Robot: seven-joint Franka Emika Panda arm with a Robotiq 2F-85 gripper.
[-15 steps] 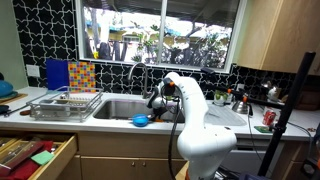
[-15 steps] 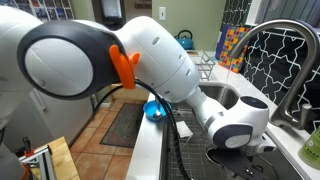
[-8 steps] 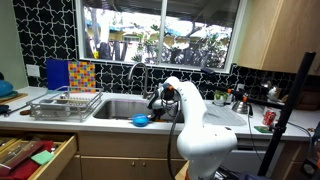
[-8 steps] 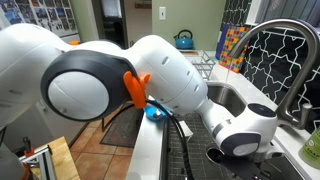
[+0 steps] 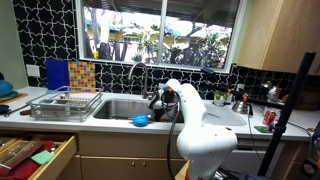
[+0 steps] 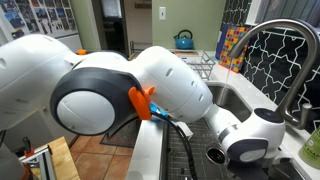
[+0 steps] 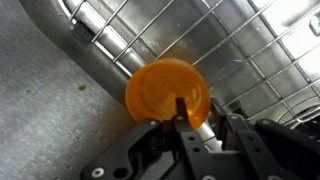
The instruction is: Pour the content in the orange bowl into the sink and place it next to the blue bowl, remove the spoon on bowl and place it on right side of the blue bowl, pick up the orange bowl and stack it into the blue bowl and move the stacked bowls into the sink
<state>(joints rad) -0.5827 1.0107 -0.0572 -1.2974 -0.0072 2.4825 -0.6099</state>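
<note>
The wrist view shows the orange bowl (image 7: 165,92) from above, sitting over the curved edge of the sink (image 7: 250,50). My gripper (image 7: 198,118) straddles its near rim: one finger is over the bowl's inside, the other just outside it. The jaws stand half closed, and a pale shiny strip shows between them. Whether they pinch the rim does not show. In an exterior view the gripper (image 5: 158,101) hangs low at one end of the sink (image 5: 115,106). The blue bowl (image 5: 140,120) sits on the counter's front edge close by. No spoon can be made out.
A wire grid (image 7: 275,75) lines the sink's bottom. The sink's grey side (image 7: 50,120) lies beside the bowl. A tall faucet (image 5: 135,72) rises behind the sink, and a wire dish rack (image 5: 65,103) stands on the counter. A drawer (image 5: 35,155) hangs open below. My arm (image 6: 110,100) fills much of an exterior view.
The jaws have narrowed from wide open around the orange bowl's rim. My arm has shifted and now covers part of the blue bowl in an exterior view.
</note>
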